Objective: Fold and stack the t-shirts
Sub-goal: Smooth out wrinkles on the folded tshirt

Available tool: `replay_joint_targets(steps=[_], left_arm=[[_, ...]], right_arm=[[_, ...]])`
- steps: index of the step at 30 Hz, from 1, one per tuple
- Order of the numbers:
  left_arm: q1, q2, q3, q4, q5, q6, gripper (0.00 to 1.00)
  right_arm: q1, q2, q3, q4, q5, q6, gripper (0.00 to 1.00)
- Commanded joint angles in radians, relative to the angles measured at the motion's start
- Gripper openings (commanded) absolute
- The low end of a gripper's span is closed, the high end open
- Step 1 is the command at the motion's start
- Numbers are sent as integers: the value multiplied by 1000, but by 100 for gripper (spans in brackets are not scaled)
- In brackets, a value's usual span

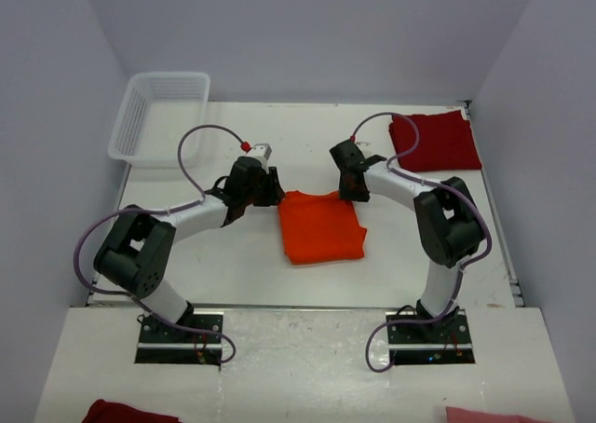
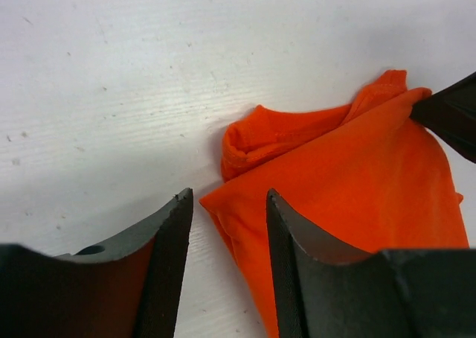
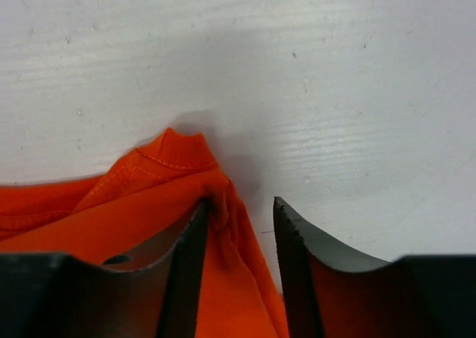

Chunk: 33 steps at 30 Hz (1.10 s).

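Observation:
The bright orange t-shirt point(image 1: 321, 225) lies folded into a small rectangle at the table's middle. My left gripper point(image 1: 273, 192) is open at its far left corner; in the left wrist view the shirt's corner point(image 2: 245, 204) sits between the spread fingers point(image 2: 227, 198). My right gripper point(image 1: 352, 188) is open at the far right corner; in the right wrist view the shirt's edge point(image 3: 230, 226) lies between the spread fingers point(image 3: 239, 208). The dark red t-shirt point(image 1: 434, 141) lies folded at the far right of the table.
A white plastic lattice basket point(image 1: 156, 115) stands at the far left corner. Dark red cloth point(image 1: 126, 412) and pink cloth point(image 1: 489, 415) show at the bottom edge, in front of the arm bases. Grey walls close in the table on three sides.

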Motion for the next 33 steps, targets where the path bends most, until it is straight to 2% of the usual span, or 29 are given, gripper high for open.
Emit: replay_joint_targets(steps=[1,6,10,13,14,15,16,17,24,30,33], left_arm=[[7,-118,12,46,-55,60,46],[6,-269,-49,10,-35,37,49],[-3,-344,-120,25,127,-22,49],[-23,-343,-147,57,260,-63,42],[-31,-338,-157,77,295,-77,29],[-49,-321,-169,138,330,-107,22],[-60,-309,-195,172,391,-121,12],[-72,-295,-207,209,411,-137,0],[-181,-160,-226,425,510,-235,0],[-197,-44,-235,502,566,-269,0],[-197,-11,-247,510,565,-273,0]], right_arm=[[-4,-50,40,-14,101,-28,44],[-1,-132,51,-71,124,-53,50],[-1,-239,-13,-75,72,-62,57],[0,-317,-64,-56,-23,-85,59],[0,-345,-73,-49,-51,-91,55],[0,-354,-90,-40,-89,-114,44],[-3,-357,-93,-25,-129,-119,0],[-3,-357,-95,-23,-185,-116,0],[-10,-273,-69,39,-457,-134,0],[-69,-134,-20,47,-558,-131,0],[-76,-103,-7,47,-547,-134,0]])
